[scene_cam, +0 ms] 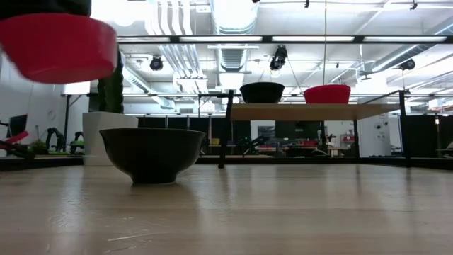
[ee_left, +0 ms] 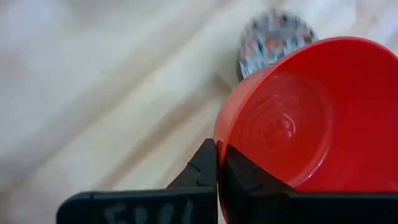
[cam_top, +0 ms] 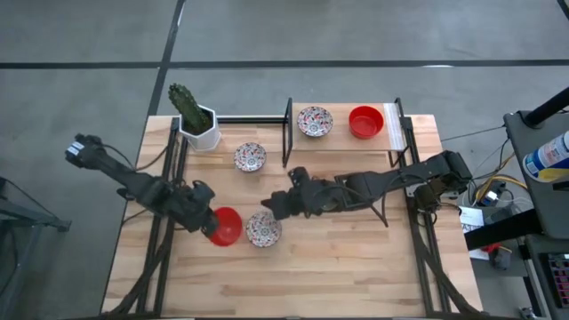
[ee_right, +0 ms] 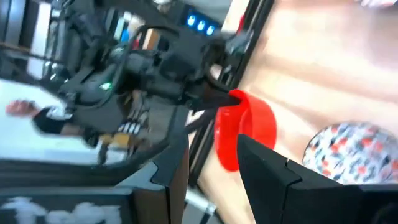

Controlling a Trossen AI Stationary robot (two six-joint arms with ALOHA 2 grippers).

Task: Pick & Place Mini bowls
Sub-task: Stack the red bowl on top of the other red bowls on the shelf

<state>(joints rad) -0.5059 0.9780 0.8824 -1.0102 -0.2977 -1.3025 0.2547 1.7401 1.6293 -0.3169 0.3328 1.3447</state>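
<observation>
We've got the left gripper [cam_top: 208, 227] pinching the rim of a glossy red plastic mini bowl [cam_top: 226, 226], fingers pressed together on the wall, one inside and one outside, per left wrist view [ee_left: 214, 168]. Low view shows that red bowl [scene_cam: 58, 47] clear of the light wood tabletop [cam_top: 356, 267], so it's lifted, prob. for transfer to the raised wooden shelf [cam_top: 391, 124] at the back. Rim grip makes sense: the wall is thin and the bowl too wide to span.

Right gripper [cam_top: 274, 206] sits w/ fingers spread, holding nothing, just beside a white floral-patterned mini bowl [cam_top: 263, 229] next to the lifted red one. We read that as staged to take the red bowl from the left gripper, but can't confirm.

Other bowls: 2nd floral mini bowl [cam_top: 250, 157] on the table near the white hexagonal pot w/ green cactus [cam_top: 197, 120]; 3rd floral bowl [cam_top: 314, 121] and 2nd red bowl [cam_top: 364, 122] already on the shelf. We count five in view.

Risk: arms are close; they could bump during the handover.
</observation>
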